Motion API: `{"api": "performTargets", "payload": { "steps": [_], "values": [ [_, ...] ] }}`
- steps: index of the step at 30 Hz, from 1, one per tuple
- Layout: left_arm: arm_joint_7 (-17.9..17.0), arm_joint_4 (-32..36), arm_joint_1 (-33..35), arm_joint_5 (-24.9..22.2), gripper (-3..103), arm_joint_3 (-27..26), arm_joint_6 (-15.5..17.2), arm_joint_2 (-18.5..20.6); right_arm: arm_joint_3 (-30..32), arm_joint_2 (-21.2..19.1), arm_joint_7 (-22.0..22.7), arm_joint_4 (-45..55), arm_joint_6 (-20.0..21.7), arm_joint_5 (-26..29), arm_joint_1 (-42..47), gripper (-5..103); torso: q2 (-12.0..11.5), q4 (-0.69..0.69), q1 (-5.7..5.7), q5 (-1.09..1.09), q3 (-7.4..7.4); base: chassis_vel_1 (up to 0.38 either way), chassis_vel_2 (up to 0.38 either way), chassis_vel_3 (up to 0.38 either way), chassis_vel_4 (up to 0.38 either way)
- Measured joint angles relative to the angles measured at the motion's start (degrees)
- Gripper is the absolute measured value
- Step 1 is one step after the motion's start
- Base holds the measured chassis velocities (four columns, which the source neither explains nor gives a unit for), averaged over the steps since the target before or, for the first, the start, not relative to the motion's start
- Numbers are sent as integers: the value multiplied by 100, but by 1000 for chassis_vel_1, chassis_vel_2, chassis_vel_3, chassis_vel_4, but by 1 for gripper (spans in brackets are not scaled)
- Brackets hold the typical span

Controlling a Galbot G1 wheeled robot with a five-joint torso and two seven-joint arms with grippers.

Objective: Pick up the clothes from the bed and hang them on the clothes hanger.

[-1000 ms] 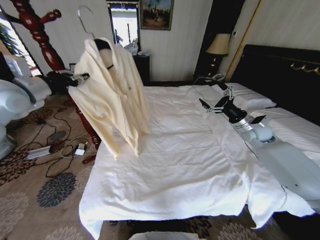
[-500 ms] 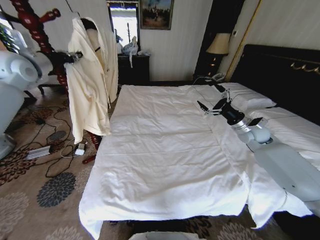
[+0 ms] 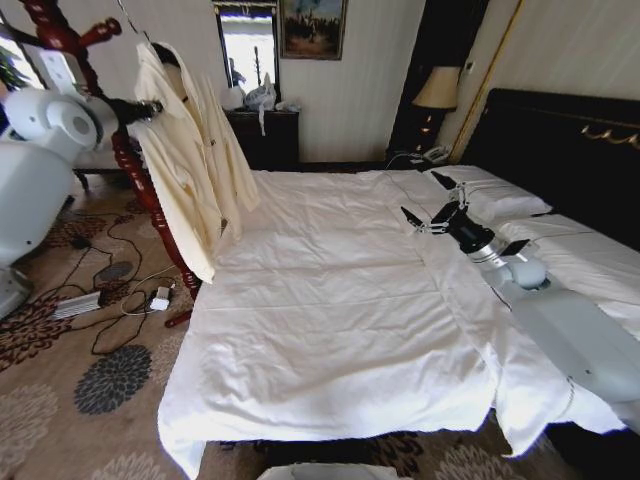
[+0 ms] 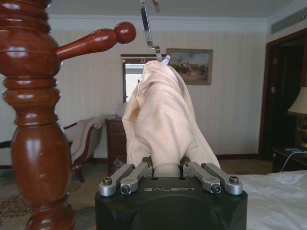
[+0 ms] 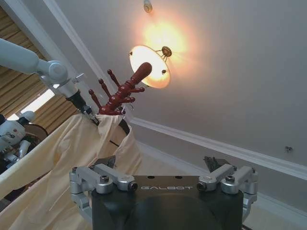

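Clothes [image 3: 190, 150]: cream shirt already on the clothes hanger [image 3: 172, 55], off the bed [image 3: 330, 300], held up beside the red wooden coat stand [image 3: 120, 130] at the bed's far-left corner. Hanging long axis downward, hem dangling just past the mattress edge, collar uppermost.

Left hand [image 3: 150, 108]: clenched on the clothes, fabric bunched between the fingers in the left wrist view [image 4: 165, 124]. Reaching in from the robot's left, right up against the stand's post.

Silvery wire hook [image 4: 148, 28]: rising straight above the gripped fabric, higher than the left hand, close to a round-tipped peg [image 4: 96, 40] of the stand. Peg off to one side of the hook and roughly level with it; not yet over it, as far as can be judged. Key relation for the coming move: hook above the hand, peg just beside the hook, so probably a small sideways carry and a lowering to seat it.

Right hand [image 3: 432, 208]: released, fingers spread, hovering over the white sheets near the pillows [image 3: 500, 200], well apart from the clothes. Much farther from the stand than the left hand, so no likely part in the hanging.
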State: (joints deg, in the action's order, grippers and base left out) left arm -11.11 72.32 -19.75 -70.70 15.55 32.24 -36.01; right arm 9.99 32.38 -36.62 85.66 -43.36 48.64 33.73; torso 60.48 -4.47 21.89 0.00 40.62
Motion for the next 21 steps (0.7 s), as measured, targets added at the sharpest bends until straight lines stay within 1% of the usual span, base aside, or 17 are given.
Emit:
{"api": "performTargets", "payload": {
  "steps": [1,3,4,7,10,12,14,16,18,21],
  "values": [
    [-85,96,95,-7,22,-109,36,45,-6,2,-7,-25,-12,2,-6,100,0,1,0,0,0,0,0,0,0],
    [-121,149,148,-7,22,-171,52,73,-10,2,-9,-38,-19,4,-8,100,0,1,0,0,0,0,0,0,0],
    [-158,248,268,-7,22,-307,67,161,-17,-1,-16,-70,-42,9,-11,100,0,2,-1,0,0,0,0,0,0],
    [-160,255,332,-2,22,-375,69,239,-24,-11,-28,-109,-71,12,-14,100,0,3,-2,0,-1,0,0,0,0],
    [-6,41,329,34,22,-366,35,275,-33,-19,-32,-144,-94,20,-31,100,1,1,-2,-1,-1,0,0,0,0],
    [20,-23,308,44,22,-346,25,264,-35,-20,-32,-145,-95,20,-32,100,0,1,-1,-1,-1,0,0,0,0],
    [139,-286,190,90,22,-229,-9,180,-47,-21,-32,-146,-96,21,-34,100,0,1,-1,-1,-1,0,0,0,0],
    [168,-353,161,110,22,-200,-18,154,-49,-21,-33,-144,-96,21,-34,100,0,1,-1,0,0,0,0,0,0],
    [253,-597,88,196,22,-148,-53,45,-49,-29,-34,-123,-97,19,-6,100,0,-2,-1,0,0,0,0,0,0],
    [267,-651,92,211,22,-158,-60,17,-43,-38,-38,-122,-105,17,19,100,0,-1,-1,1,0,0,0,0,0]
  ]
}}
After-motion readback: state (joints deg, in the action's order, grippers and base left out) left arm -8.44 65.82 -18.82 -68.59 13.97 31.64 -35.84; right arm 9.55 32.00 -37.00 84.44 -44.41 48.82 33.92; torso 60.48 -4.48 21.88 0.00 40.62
